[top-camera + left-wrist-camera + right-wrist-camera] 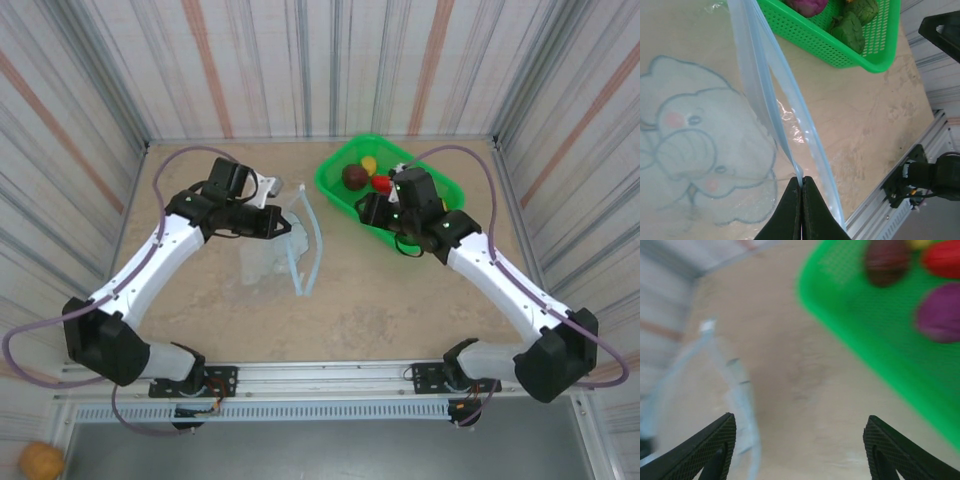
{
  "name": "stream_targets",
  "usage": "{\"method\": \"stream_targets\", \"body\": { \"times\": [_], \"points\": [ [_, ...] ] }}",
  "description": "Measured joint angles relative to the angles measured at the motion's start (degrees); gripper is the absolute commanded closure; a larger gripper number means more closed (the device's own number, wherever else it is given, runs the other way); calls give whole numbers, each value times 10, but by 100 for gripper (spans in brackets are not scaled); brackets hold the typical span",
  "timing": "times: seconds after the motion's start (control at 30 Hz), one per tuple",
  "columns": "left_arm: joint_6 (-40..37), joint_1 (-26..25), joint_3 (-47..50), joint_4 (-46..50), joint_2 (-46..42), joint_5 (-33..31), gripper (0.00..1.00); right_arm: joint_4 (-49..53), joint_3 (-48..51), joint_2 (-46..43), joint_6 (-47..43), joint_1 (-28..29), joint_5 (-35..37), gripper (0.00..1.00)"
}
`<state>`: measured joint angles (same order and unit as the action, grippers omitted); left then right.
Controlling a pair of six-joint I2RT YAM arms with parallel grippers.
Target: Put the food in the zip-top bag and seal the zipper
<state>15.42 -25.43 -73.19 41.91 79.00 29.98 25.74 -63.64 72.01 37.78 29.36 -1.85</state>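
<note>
Left gripper (801, 179): jaws closed on the zipper (760, 85) partway along one side of the mouth of the bag (268, 258), which lies near the tabletop centre. Right gripper (801, 417): jaws wide apart, holding nothing, over bare tabletop beside the tray (325, 185) near the far right corner. The food (354, 177) lies in the tray.
</note>
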Motion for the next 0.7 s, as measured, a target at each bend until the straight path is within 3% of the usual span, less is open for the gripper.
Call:
{"method": "stream_targets", "body": {
  "times": [0.17, 0.3, 0.4, 0.47, 0.7],
  "points": [
    [20, 2, 16, -33, 16, 24, 100, 56, 5, 46, -18, -74, 57, 50],
    [27, -6, 16, -32, 20, 3, 100, 83, 5, 96, -38, -109, 71, 82],
    [30, -13, 23, -40, 13, -12, 100, 97, 5, 128, -50, -125, 70, 96],
    [31, -17, 33, -45, 5, -21, 100, 111, 2, 151, -59, -131, 66, 100],
    [24, -20, 45, -41, -5, -42, 100, 157, -20, 202, -93, -133, 37, 100]
  ]
}}
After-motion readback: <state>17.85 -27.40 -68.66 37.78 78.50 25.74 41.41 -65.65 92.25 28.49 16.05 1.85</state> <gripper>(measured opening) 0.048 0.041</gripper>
